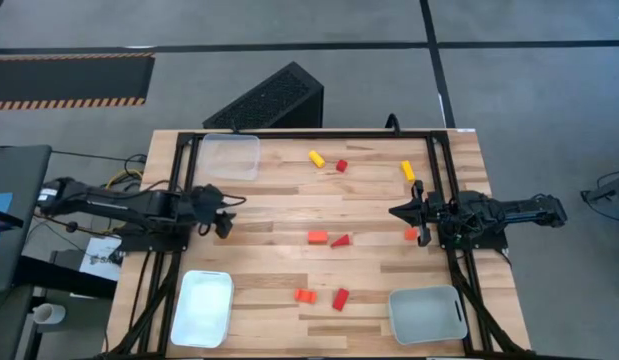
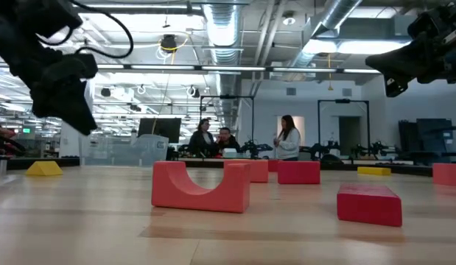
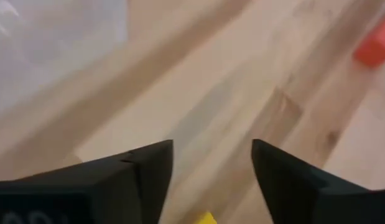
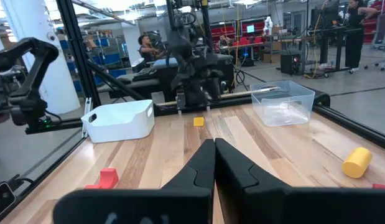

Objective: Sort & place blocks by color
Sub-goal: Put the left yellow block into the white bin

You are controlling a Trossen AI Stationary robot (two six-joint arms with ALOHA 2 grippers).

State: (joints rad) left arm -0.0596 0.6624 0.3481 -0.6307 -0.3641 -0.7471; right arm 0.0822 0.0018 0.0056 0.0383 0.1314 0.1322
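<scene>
Blocks are mostly unsorted, as far as I can tell. From the high view, all three trays look empty: clear tray (image 1: 229,156) at the far left, white tray (image 1: 202,306) near left, grey tray (image 1: 427,314) near right. Red, orange and yellow blocks sit scattered mid-bench: a yellow bar (image 1: 316,158), a red one (image 1: 341,166), a yellow cylinder (image 1: 407,170), an orange cube (image 1: 317,237), a red wedge (image 1: 340,241), plus orange (image 1: 305,296) and red (image 1: 340,299) nearer. So basically everything's left to do.

Left gripper (image 1: 225,222) hangs over the left side of the bench, right gripper (image 1: 401,212) over the right side, with an orange block (image 1: 411,234) just beside it.

Low view adds shape: one red block (image 2: 201,186) is an arch, which overhead doesn't show.

Left wrist view shows the fingers (image 3: 142,177) parted, nothing between them, and a yellow block (image 3: 204,218) just under them, hidden from above by the arm.

Right wrist view: fingers (image 4: 198,168) pressed together, holding nothing, and that same yellow block (image 4: 198,122) on the bench below the left arm.
</scene>
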